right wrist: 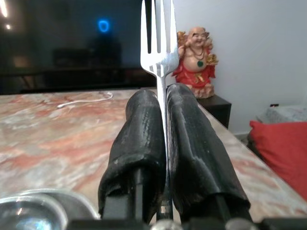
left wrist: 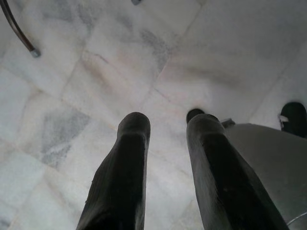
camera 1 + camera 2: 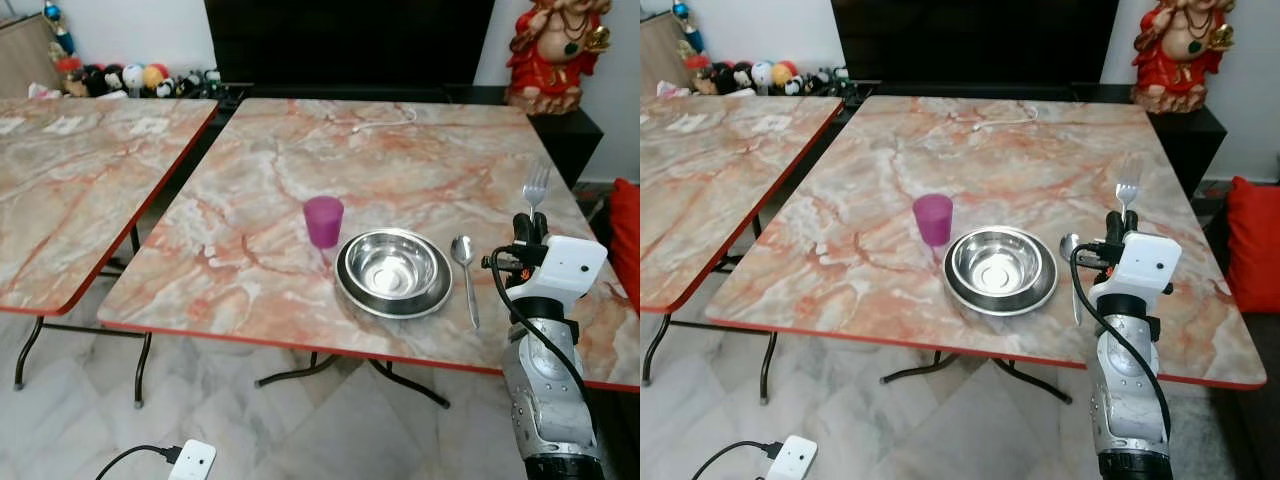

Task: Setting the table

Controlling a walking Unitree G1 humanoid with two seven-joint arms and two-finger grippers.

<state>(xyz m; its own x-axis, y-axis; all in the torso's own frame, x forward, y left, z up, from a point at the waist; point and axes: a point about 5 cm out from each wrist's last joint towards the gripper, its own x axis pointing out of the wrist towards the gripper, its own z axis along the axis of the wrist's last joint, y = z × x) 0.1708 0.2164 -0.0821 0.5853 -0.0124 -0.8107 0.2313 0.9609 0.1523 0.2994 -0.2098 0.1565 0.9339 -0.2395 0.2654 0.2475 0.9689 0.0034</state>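
Right gripper: fingers pressed together on a fork, tines forward, raised over the table's right side near the front edge.
Fork: nearly level between the black fingers, just right of the spoon.
Spoon: flat on the table, bowl away from the front edge, just beside the steel bowl's right side.
Steel bowl: sits on a steel plate close to the front edge.
Cup: purple, upright, just left of the plate.
Left gripper: hanging low over the tiled floor, fingers apart with nothing between them.
Second table: off the left edge, a gap between.
Statue: red and gold, beyond the far right corner.
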